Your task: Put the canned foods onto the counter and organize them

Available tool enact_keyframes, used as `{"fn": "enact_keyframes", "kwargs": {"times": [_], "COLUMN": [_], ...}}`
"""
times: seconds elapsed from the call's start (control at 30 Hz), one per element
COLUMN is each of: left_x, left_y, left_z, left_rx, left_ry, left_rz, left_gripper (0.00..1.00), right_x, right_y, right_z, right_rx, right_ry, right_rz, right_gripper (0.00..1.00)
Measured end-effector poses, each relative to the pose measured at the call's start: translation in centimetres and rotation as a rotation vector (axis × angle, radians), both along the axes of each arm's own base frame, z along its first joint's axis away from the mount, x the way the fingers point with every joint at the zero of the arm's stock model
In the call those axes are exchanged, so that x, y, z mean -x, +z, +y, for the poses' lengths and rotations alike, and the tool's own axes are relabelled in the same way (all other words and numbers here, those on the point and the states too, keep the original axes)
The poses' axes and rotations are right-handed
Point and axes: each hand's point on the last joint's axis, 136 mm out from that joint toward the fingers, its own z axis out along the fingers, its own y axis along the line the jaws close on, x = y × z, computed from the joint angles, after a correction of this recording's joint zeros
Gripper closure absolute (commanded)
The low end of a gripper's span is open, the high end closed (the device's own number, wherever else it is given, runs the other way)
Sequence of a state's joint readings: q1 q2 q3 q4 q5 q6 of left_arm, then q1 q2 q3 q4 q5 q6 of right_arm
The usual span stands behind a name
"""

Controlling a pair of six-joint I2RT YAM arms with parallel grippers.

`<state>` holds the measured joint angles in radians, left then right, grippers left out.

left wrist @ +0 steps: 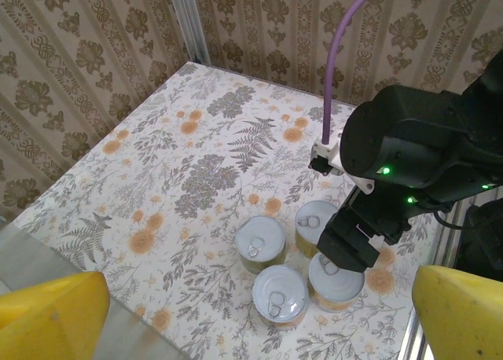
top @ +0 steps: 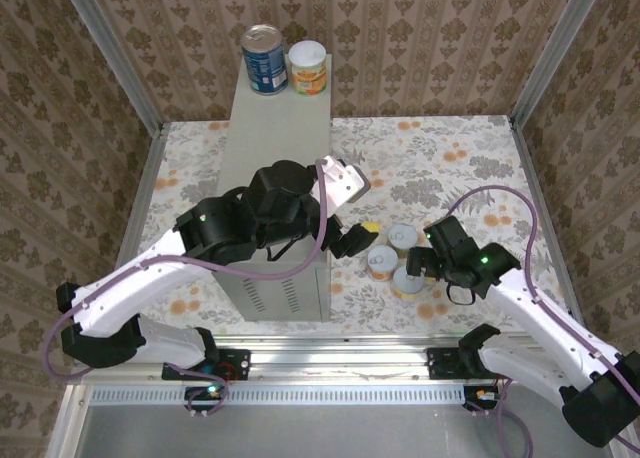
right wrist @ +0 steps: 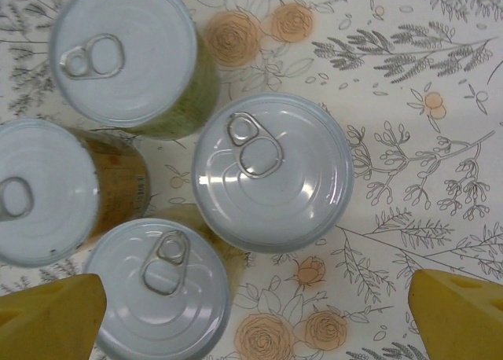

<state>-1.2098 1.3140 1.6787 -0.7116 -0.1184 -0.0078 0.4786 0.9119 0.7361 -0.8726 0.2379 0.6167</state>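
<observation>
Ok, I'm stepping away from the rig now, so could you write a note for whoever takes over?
Left gripper: open, empty, just off the counter's right edge.
Right gripper: open, empty, above four pale-lidded cans.
Done: the blue-labelled can and one orange-labelled can stand on the counter's far end.
Left: those four cans, clustered upright on the floral floor right of the counter, need lifting onto it.

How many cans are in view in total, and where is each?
6. Two stand on the grey box: a blue can and an orange can. Four short cans sit clustered on the floral floor.
</observation>
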Motion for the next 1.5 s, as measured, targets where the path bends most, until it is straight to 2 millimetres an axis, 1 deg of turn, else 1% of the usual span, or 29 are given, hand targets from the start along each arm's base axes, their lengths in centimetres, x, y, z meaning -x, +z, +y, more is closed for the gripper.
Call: {"fn": "enact_keyframes", "kwargs": {"times": [0.3, 0.6, 0.8, 0.93, 1.17, 1.5], "left_x": [0.1, 0.3, 0.3, 0.2, 0.2, 0.2], "left_y": [-0.1, 0.0, -0.1, -0.5, -0.5, -0.4], "left_z": [0.0, 0.5, 0.5, 0.4, 0.4, 0.4], "left_rx": [0.0, 0.004, 0.001, -0.006, -0.005, -0.003], "left_ry": [-0.003, -0.003, -0.003, -0.003, -0.003, -0.003], "left_rz": [0.002, 0.0, 0.001, 0.004, 0.004, 0.003], "left_gripper": [0.0, 0.0, 0.0, 0.0, 0.0, 0.0], "right_x": [-1.1, -2.7, -2.9, -3.1, -2.6, -2.7], "right_y": [-2.5, -3.7, -4.7, -4.8, -5.5, -5.3], "right_z": [-0.6, -0.8, -1.1, -1.0, -1.3, -1.3], "right_rx": [0.012, 0.003, 0.009, 0.006, 0.012, 0.013], "right_ry": [-0.066, -0.115, -0.128, -0.13, -0.136, -0.137], "right_rz": [0.025, 0.021, 0.035, 0.028, 0.042, 0.035], "right_gripper": [0.06, 0.09, 0.11, 0.14, 0.2, 0.31]}}
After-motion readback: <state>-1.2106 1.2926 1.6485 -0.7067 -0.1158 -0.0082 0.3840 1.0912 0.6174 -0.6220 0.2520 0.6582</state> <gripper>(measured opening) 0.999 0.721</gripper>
